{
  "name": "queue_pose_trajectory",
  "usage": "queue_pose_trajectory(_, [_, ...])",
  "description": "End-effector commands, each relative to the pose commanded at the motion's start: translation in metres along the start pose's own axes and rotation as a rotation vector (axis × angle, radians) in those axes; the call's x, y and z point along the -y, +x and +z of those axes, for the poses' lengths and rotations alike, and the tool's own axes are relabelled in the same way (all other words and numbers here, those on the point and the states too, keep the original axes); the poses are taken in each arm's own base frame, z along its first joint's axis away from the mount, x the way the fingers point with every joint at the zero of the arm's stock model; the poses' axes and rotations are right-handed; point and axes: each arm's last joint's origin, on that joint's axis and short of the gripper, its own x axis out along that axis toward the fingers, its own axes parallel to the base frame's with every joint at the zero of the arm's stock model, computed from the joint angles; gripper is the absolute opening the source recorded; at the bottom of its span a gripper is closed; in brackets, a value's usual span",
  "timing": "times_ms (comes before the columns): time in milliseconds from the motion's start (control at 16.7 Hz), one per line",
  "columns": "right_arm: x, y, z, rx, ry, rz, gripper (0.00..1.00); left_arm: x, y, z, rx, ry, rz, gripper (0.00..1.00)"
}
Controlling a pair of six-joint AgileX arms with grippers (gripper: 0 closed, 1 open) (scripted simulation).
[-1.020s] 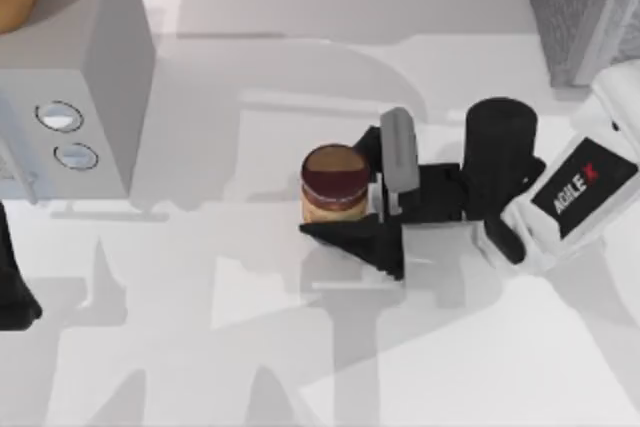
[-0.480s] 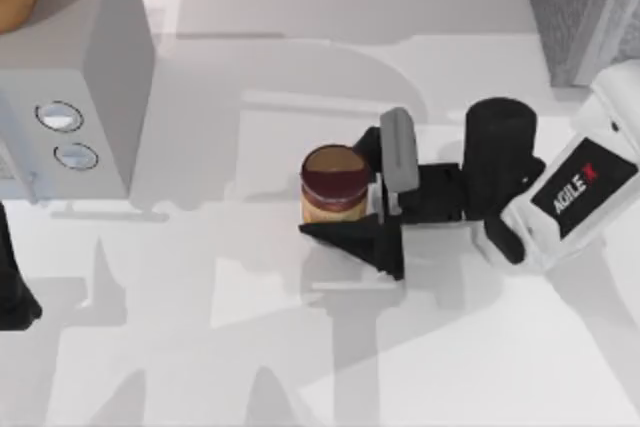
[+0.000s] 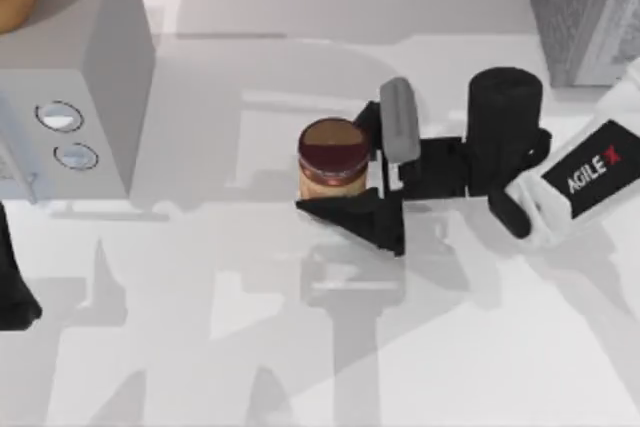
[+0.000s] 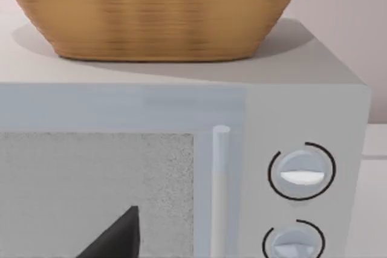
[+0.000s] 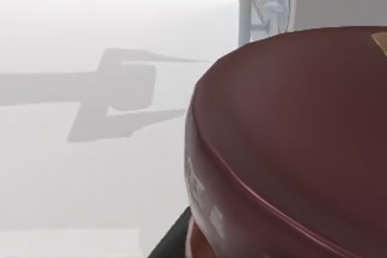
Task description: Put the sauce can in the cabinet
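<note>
The sauce can [image 3: 333,155], with a round maroon top and an orange-yellow side, hangs near the table's middle. My right gripper [image 3: 345,172] is shut on it, one dark finger on each side. Its shadow lies apart from it on the table, so it is off the surface. In the right wrist view the can's maroon top [image 5: 290,137] looms close. A grey box with a door handle and two dials [image 3: 75,77] stands at the left and a grey textured block [image 3: 580,7] at the back right. I cannot tell which is the cabinet. My left arm [image 3: 12,287] is parked at the left edge.
A woven basket [image 4: 157,10] sits on top of the grey box [image 4: 302,101]. One dark fingertip of my left gripper [image 4: 115,240] shows in front of the box's door. White table [image 3: 200,347] lies open in front of and behind the can.
My right gripper has risen with the sauce can and drifted slightly toward the back. The can's shadow has pulled away from it. The left arm has not moved.
</note>
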Motion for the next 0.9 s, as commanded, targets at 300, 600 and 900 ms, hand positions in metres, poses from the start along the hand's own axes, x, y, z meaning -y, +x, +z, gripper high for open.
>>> queue_pose_trajectory(300, [-0.002,-0.008,0.080,-0.005,0.007,0.001,0.00,0.000,0.000,0.000,0.000,0.000,0.000,1.00])
queue_pose_trajectory(600, [-0.006,-0.013,0.114,0.003,-0.010,0.004,0.00,0.000,0.000,0.000,0.000,0.000,0.000,1.00])
queue_pose_trajectory(900, [-0.009,-0.019,0.118,-0.002,0.005,-0.021,0.00,0.000,0.000,0.000,0.000,0.000,0.000,1.00])
